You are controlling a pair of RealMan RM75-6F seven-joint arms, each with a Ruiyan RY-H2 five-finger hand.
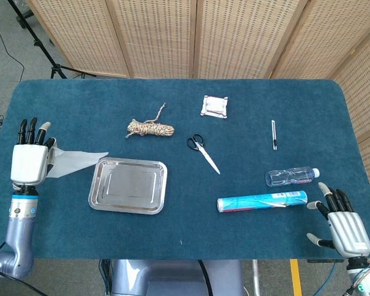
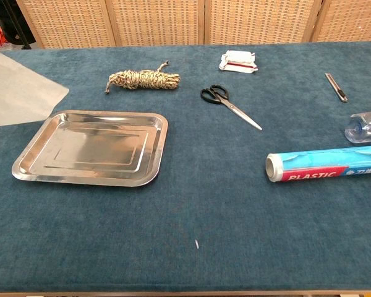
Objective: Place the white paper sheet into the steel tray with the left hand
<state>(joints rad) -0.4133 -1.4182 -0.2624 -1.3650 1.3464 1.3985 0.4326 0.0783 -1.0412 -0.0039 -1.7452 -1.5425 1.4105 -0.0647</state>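
Nothing is blocking me over the shallow rectangular steel tray (image 1: 128,185) at lower left; the coiled tan rope bundle (image 1: 150,129) is lying just above it.

two cameras, one blue table
head view looks down from high; chest view sits low and close; both share the shiny steel tray (image 1: 128,185) (image 2: 91,148).
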